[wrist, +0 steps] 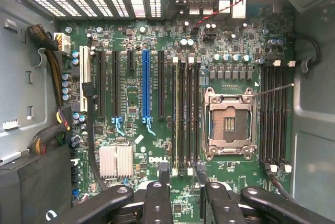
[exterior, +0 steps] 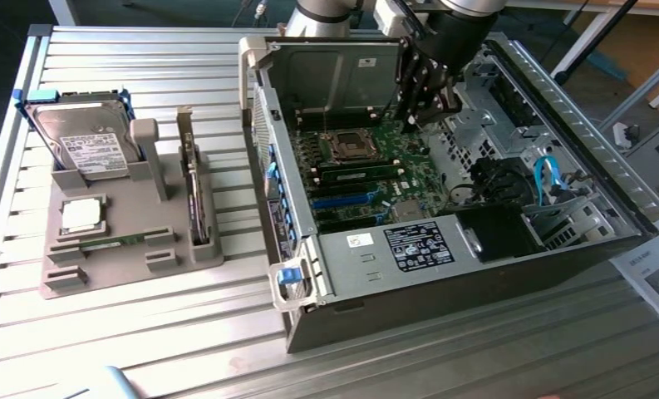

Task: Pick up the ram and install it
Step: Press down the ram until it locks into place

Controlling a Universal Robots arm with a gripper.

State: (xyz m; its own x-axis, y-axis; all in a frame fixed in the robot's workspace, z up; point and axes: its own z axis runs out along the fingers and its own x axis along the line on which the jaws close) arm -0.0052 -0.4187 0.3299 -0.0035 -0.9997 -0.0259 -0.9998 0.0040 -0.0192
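A thin green ram (exterior: pixel 119 242) lies on edge in a slot of the grey holder (exterior: pixel 74 278), at the exterior view's left. A second green stick (exterior: pixel 357 175) stands seated in a memory slot beside the empty processor socket (exterior: pixel 347 146). The wrist view shows that stick edge-on (wrist: pixel 176 114), with the socket (wrist: pixel 229 123) alongside it. My gripper (exterior: pixel 424 119) hangs inside the open computer case, above the motherboard and far from the holder. In the wrist view the gripper (wrist: pixel 182 174) is open, with nothing between its black fingertips (wrist: pixel 164 170), at the end of the memory slots.
The holder also carries a silver hard drive (exterior: pixel 82 141), a square processor chip (exterior: pixel 81 214) and an upright card (exterior: pixel 199 195). The case's raised side panel (exterior: pixel 335 75), cables (exterior: pixel 545 179) and a black power supply (exterior: pixel 501 233) surround the motherboard (wrist: pixel 136 98). Everything rests on a slatted metal table (exterior: pixel 140 349).
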